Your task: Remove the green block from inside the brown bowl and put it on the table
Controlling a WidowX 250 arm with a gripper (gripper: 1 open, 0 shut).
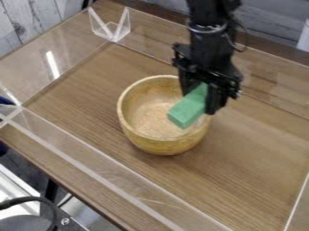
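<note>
Table: brown wood grain w/ clear acrylic walls. Brown bowl: round, tan, thick-walled. Green block: flat, matte, elongated, long axis tilted, upper end toward gripper, over bowl's right rim. Gripper clamped on block's upper end.

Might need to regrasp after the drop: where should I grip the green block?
Across its narrow width near one end, from above. The green block is flat and elongated, and the gripper holds it that way now, tilted over the brown bowl rim.
</note>
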